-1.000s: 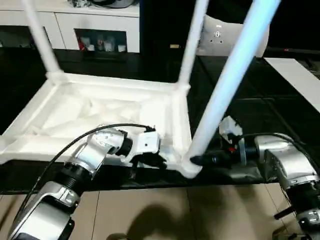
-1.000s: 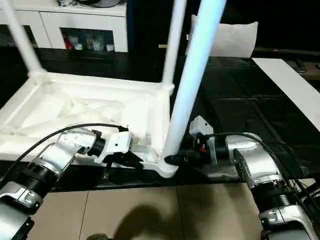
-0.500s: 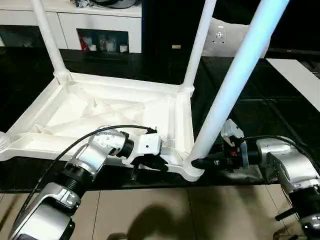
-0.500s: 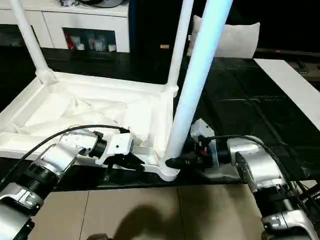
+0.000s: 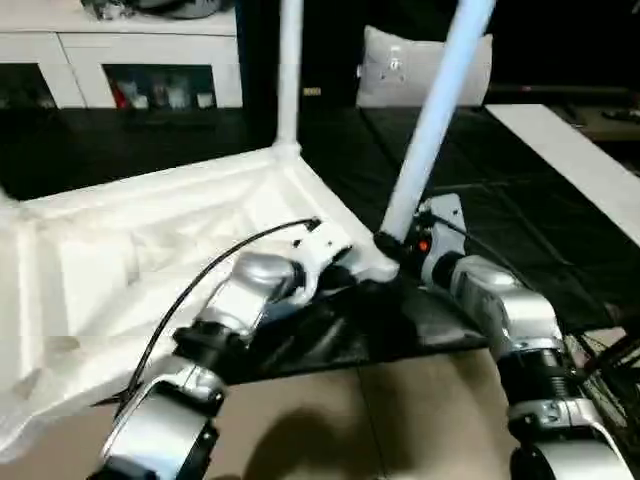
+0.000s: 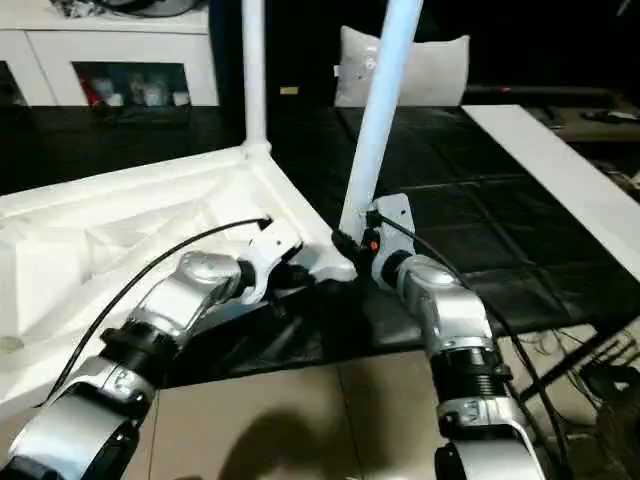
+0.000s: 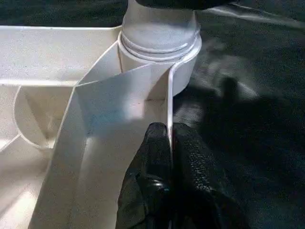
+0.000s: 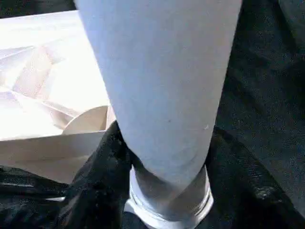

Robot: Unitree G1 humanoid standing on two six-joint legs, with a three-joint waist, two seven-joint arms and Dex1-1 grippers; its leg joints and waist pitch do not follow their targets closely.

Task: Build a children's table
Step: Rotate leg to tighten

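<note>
The children's table lies upside down on a black mat, its white ribbed top turned at an angle to me. A long white leg stands in the near corner socket, and another leg rises from the far corner. My left gripper is shut on the thin rim wall of the top, just beside that socket. My right gripper is shut around the base of the near leg, one black finger on each side.
A white cabinet with glass doors stands at the back left, and a pale grey cushion sits behind the legs. A white board runs along the right. Tiled floor lies below the mat's near edge, with cables at the right.
The table top has swung round, its near right corner moving away from me and to the centre. Both grippers went with it and kept their holds. The view has also shifted sideways.
</note>
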